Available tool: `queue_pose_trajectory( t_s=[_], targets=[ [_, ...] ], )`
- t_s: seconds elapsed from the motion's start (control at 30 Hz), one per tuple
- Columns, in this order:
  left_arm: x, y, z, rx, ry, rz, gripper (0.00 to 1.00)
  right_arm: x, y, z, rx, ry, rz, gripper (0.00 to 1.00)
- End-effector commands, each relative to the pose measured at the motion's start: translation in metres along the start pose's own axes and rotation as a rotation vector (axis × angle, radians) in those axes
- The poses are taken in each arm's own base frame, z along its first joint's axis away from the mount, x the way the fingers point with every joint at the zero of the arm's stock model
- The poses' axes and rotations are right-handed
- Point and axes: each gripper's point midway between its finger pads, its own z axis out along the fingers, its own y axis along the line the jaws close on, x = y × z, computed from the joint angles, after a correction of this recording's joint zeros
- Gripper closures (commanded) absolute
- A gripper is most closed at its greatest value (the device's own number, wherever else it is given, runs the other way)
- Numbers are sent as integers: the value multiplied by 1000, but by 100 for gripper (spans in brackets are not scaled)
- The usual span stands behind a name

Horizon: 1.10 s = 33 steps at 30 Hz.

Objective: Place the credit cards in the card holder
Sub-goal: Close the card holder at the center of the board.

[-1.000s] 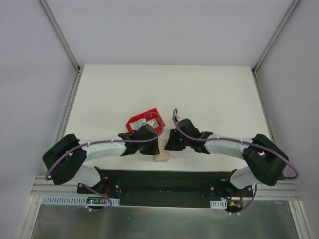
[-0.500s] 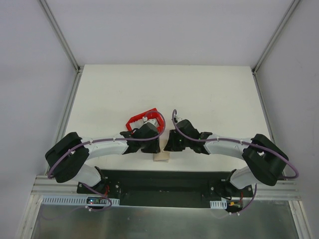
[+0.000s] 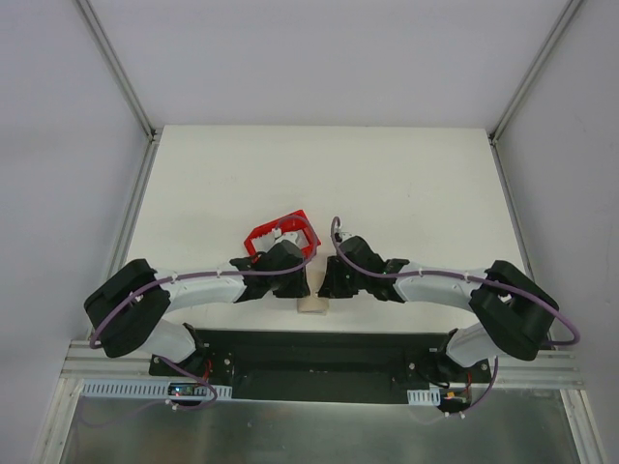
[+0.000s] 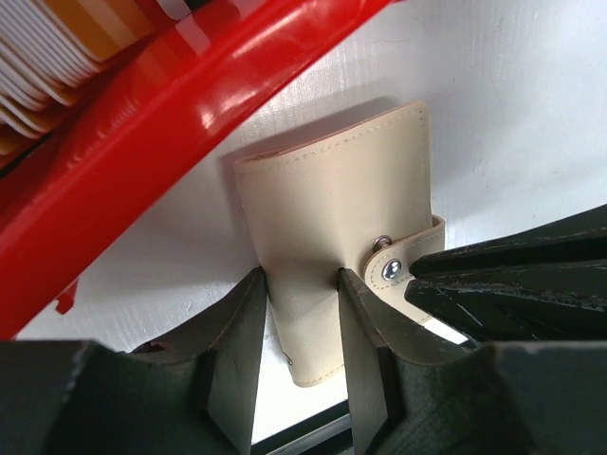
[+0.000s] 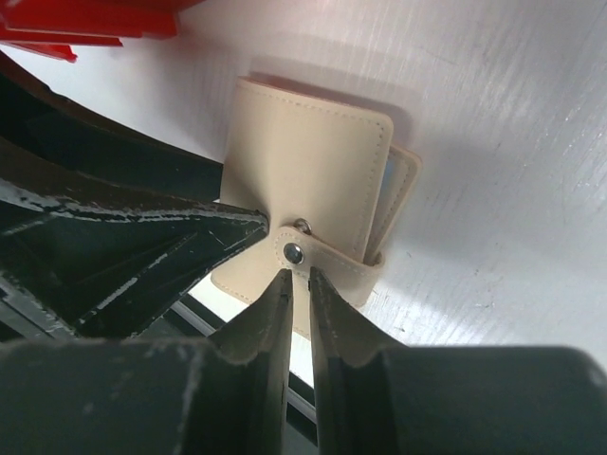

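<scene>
The tan card holder (image 3: 312, 305) lies folded on the table near the front edge, between both grippers. In the left wrist view the card holder (image 4: 332, 199) lies under my left gripper (image 4: 302, 318), whose jaws stand apart over its cover; a strip of table shows beside its left edge. In the right wrist view my right gripper (image 5: 298, 277) is nearly closed, its tips pinching the strap tab just below the snap stud (image 5: 293, 252) of the card holder (image 5: 308, 166). Several credit cards (image 4: 43, 52) stand stacked in the red bin; only their edges show.
The red plastic bin (image 3: 280, 232) sits just behind the left gripper, and its wall (image 4: 190, 114) is close above the card holder. The black base plate (image 3: 309, 353) runs along the table's front edge right below the card holder.
Both grippers stay over the card holder. The right gripper has edged slightly nearer and left. The red bin stayed in place.
</scene>
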Motion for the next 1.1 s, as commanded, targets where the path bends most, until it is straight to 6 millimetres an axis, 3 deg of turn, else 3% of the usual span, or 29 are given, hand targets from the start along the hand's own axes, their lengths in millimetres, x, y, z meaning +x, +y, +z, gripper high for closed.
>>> queue_pose_trajectory(
  t_s=[0.0,0.7,1.07],
  targets=[
    [17,17,-2,-46,43,-32,66,-4,0,-4,31,-22,15,85],
    [21,16,-4,-37,55,-54,64,-13,5,6,36,-17,-7,81],
    [26,13,-5,-25,67,-43,66,-10,-4,13,78,-5,-10,81]
  ],
)
